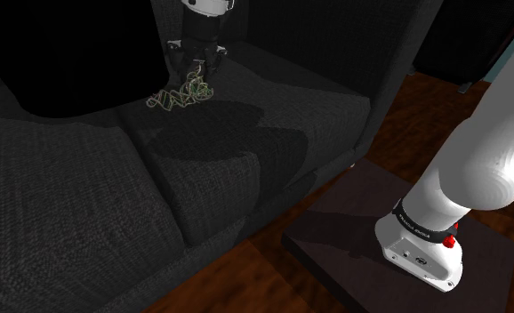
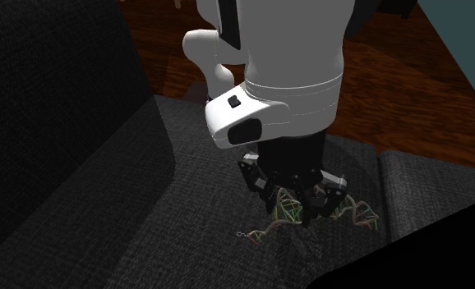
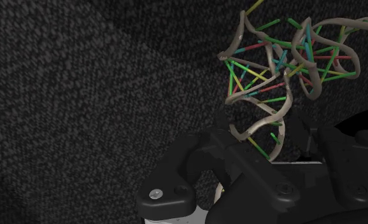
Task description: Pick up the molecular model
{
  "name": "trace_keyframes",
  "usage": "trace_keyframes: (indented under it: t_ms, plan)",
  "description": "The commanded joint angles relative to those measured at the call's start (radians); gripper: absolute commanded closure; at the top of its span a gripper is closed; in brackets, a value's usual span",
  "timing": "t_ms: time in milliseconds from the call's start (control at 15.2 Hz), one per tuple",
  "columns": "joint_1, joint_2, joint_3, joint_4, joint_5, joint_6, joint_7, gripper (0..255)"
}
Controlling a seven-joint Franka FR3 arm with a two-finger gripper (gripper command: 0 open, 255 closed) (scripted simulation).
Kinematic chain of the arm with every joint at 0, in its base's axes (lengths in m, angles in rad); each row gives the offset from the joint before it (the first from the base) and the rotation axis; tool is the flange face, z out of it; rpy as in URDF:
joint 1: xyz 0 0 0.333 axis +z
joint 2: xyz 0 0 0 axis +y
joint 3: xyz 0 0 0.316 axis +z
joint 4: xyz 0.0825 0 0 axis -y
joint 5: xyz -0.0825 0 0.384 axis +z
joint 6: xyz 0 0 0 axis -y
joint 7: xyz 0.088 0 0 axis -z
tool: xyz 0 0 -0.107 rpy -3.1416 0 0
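Note:
The molecular model (image 1: 180, 95) is a tangle of beige twisted strands joined by thin green, red, yellow and blue rods. It sits on the dark grey sofa seat (image 1: 246, 133) close to the backrest. My black gripper (image 1: 196, 73) comes straight down onto its middle. In the second exterior view the gripper (image 2: 298, 215) is in the middle of the model (image 2: 357, 213), whose strands spread out to both sides. In the wrist view a beige strand of the model (image 3: 275, 76) runs down between the fingers (image 3: 240, 159), which clasp it. Whether the model is clear of the cushion is unclear.
The sofa's backrest (image 2: 55, 107) rises just behind the gripper, and an armrest (image 1: 397, 53) closes the seat's end. A seam (image 1: 157, 169) splits the seat cushions. Dark wood floor (image 1: 246, 276) and my stand (image 1: 362, 240) lie in front.

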Motion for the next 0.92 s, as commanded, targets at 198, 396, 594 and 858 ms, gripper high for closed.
trace_keyframes:
  t_ms: [198, 396, 594, 858]
  plan:
    - [-0.001, -0.002, 0.0, 0.025, 0.0, -0.029, 0.001, 255]
    - [-0.001, -0.005, -0.001, 0.063, 0.0, -0.069, 0.003, 255]
    - [-0.001, -0.006, -0.001, 0.102, -0.001, -0.109, 0.006, 255]
    - [-0.001, -0.003, -0.001, 0.158, -0.004, -0.163, 0.01, 255]
